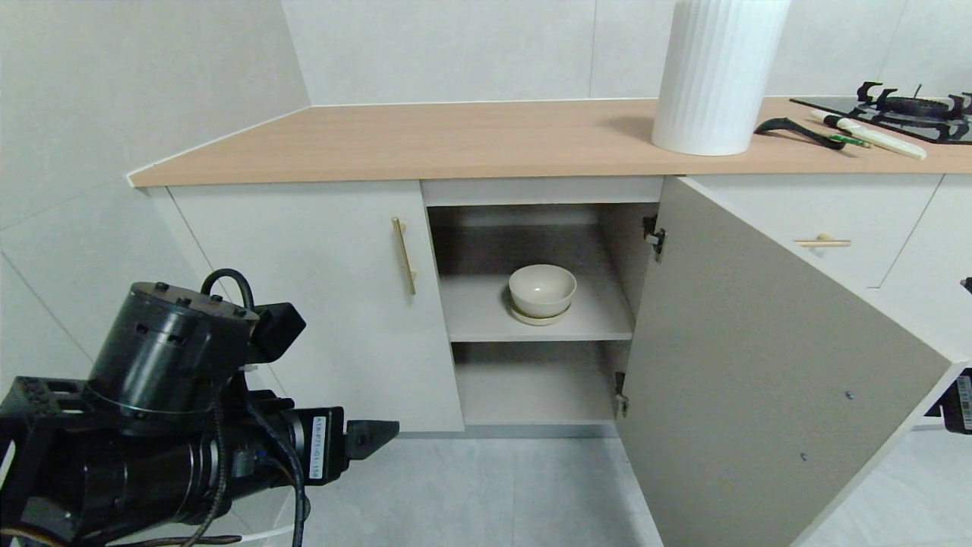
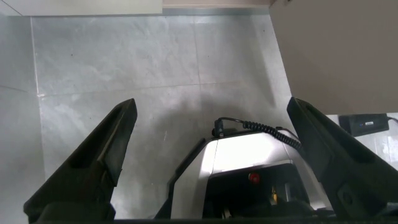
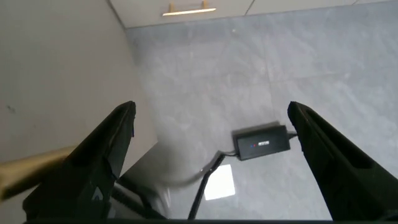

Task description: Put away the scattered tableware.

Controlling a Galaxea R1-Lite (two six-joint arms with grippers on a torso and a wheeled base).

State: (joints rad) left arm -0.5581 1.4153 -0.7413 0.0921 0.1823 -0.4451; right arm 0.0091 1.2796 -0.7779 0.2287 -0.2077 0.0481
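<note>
A cream ceramic bowl [image 1: 541, 289], round and smooth-glazed, sits on a shallow plate [image 1: 535, 317] of the same pale colour on the middle shelf [image 1: 486, 311] of a white kitchen cabinet. The bowl and plate stand near the middle of the shelf's width, apart from the cabinet walls. The flat-panelled matt grey cabinet door [image 1: 759, 365] stands swung wide open to the right on two metal hinges. The neighbouring door, on the left, is closed and carries a slim vertical brass-coloured bar handle [image 1: 403, 254].

Above, the wood-grain countertop [image 1: 456, 140] bears a tall white ribbed cylinder [image 1: 717, 72]. To its right lie a curved black utensil [image 1: 797, 131] and a long white-handled utensil [image 1: 873, 137], beside a black gas hob [image 1: 911, 106] at the far right edge.

The left arm [image 1: 175, 410], black and cylindrical, hangs low in front of the closed door, well apart from the bowl. In the left wrist view the left fingers [image 2: 93, 168], dark and wedge-shaped, are spread wide with nothing between them, over a grey marbled tile floor [image 2: 155, 62].

The right fingers [image 3: 336, 162] are likewise spread wide and empty. A brass-coloured bar [image 3: 37, 174] shows just beside one of them, against the open door's pale face. A black rectangular power adapter [image 3: 261, 142] with its cable lies on the floor tiles below.
</note>
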